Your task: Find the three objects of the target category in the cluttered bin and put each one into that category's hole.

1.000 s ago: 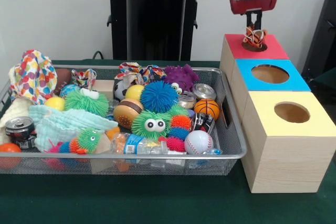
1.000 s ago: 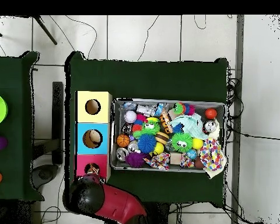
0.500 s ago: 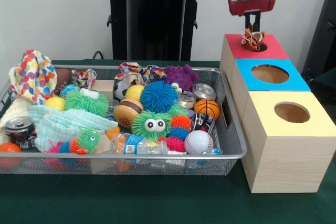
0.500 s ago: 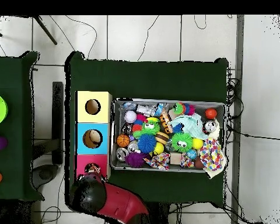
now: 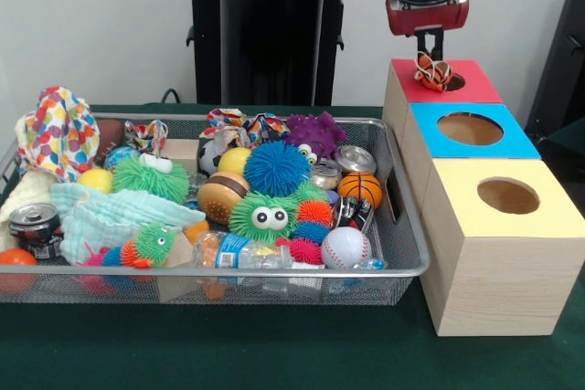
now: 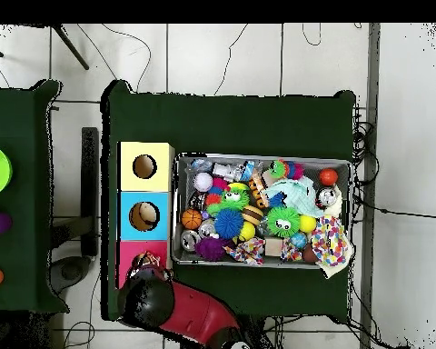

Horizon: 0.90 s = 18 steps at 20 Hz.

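- The gripper [image 5: 430, 54] is hanging in the upper right of the front view, over the red-topped box [image 5: 475, 89], and its thin fingers are pinching a small knotted rope toy [image 5: 432, 70] of orange, white and dark strands.
- The rope toy is dangling at the left rim of the red box's hole [image 5: 454, 82], partly over it; whether it is touching the box top cannot be told.
- In the overhead view the arm [image 6: 181, 314] is reaching in from the bottom, and the toy [image 6: 147, 264] is showing just above the arm's dark round end, over the red box [image 6: 131, 256].
- The blue-topped box [image 5: 468, 130] and the yellow-topped box [image 5: 507, 196] are sitting in a row with the red one down the right side of the front view, each with a round hole.
- The wire mesh bin [image 5: 402, 253] is filling the left and centre of the front view, crowded with spiky balls, a baseball [image 5: 345, 247], a small basketball [image 5: 360, 188], cans and cloths.
- A colourful patterned cloth is lying at the bin's upper edge beside a purple spiky toy [image 5: 315, 134].
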Available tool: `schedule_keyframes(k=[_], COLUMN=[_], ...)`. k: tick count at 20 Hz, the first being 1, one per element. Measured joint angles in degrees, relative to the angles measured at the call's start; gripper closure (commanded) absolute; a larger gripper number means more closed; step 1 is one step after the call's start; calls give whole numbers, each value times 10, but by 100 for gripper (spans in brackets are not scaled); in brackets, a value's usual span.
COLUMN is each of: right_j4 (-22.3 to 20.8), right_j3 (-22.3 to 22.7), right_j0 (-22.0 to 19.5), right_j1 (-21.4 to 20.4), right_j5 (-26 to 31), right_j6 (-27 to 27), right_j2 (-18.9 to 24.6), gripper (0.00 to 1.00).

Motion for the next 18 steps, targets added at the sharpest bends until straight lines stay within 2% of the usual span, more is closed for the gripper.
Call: schedule_keyframes(k=[18], right_j4=[-37], right_j3=[6], right_j0=[-43], right_j1=[32], right_j5=[-48], right_j6=[0], right_j2=[59], gripper=[100])
